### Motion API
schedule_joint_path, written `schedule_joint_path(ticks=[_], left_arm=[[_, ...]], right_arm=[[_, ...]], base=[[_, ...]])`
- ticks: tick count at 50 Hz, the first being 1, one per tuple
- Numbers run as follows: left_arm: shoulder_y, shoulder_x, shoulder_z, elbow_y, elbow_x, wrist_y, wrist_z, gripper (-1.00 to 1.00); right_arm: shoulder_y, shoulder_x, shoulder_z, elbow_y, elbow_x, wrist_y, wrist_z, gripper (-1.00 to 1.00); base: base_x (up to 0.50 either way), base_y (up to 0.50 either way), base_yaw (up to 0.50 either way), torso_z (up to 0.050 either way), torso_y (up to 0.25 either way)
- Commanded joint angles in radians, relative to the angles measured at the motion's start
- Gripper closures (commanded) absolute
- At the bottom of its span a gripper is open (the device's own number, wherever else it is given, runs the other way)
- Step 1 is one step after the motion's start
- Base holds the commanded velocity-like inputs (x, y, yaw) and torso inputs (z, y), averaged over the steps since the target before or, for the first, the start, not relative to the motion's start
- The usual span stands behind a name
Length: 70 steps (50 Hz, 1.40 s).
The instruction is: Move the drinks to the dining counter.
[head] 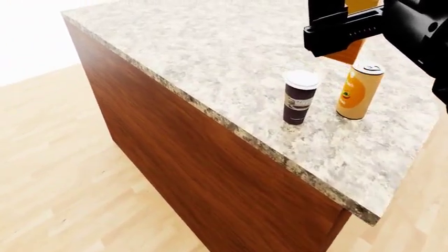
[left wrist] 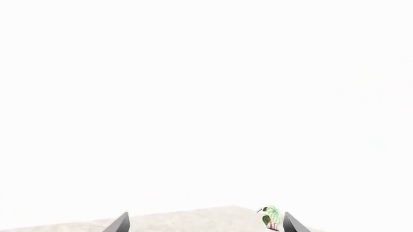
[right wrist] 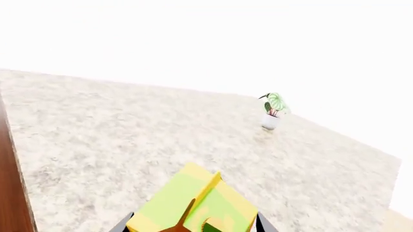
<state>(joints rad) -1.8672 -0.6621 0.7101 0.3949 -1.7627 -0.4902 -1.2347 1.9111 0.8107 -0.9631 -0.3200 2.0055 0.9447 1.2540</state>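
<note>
The dining counter [head: 210, 68] is a granite-topped island with plain reddish wood sides. On it, near the front edge, a dark brown paper cup [head: 300, 97] with a white lid stands upright. Close beside it stands the tall orange can [head: 359, 91]. Just behind the can, my right gripper [head: 343, 29] is shut on the yellow-orange juice carton [head: 347, 52]. In the right wrist view the carton [right wrist: 193, 205] fills the gap between the fingers [right wrist: 126, 223]. My left gripper [left wrist: 206, 216] is open with nothing in it, held up away from the counter.
A small potted plant [right wrist: 272, 111] in a white pot stands far back on the counter top, and also shows in the left wrist view as the plant [left wrist: 271, 217]. Light wooden floor [head: 56, 168] surrounds the island. The counter's corner [head: 368, 212] lies near the cup and can.
</note>
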Motion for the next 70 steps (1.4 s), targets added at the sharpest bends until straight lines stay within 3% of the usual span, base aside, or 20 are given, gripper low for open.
schedule_joint_path(ticks=[1, 21, 41, 55, 70], left_arm=[[0.0, 0.0, -0.002, 0.001, 0.002, 0.0, 0.002, -1.0], [-0.001, -0.004, -0.005, 0.001, -0.004, -0.003, -0.004, -1.0], [0.006, 0.0, -0.003, -0.003, 0.005, -0.001, 0.001, -1.0], [0.007, 0.002, -0.002, 0.001, 0.004, -0.004, -0.003, -1.0], [0.006, 0.003, -0.002, 0.0, 0.003, -0.006, -0.004, -1.0]], right_arm=[[0.031, -0.001, 0.013, 0.008, -0.038, 0.028, 0.004, 1.0], [0.058, 0.097, 0.013, -0.047, 0.125, 0.017, 0.127, 1.0], [-0.111, 0.277, 0.003, -0.243, 0.191, -0.105, 0.172, 1.0], [-0.223, 0.311, -0.014, -0.285, 0.127, -0.173, 0.13, 1.0], [-0.187, 0.298, -0.026, -0.295, 0.184, -0.155, 0.173, 1.0]], base=[[0.0, 0.0, 0.0, 0.0, 0.0], [0.0, 0.0, 0.0, 0.0, 0.002], [0.0, 0.0, 0.0, 0.001, 0.001], [0.0, 0.0, 0.0, 0.001, 0.001], [0.0, 0.0, 0.0, 0.001, 0.001]])
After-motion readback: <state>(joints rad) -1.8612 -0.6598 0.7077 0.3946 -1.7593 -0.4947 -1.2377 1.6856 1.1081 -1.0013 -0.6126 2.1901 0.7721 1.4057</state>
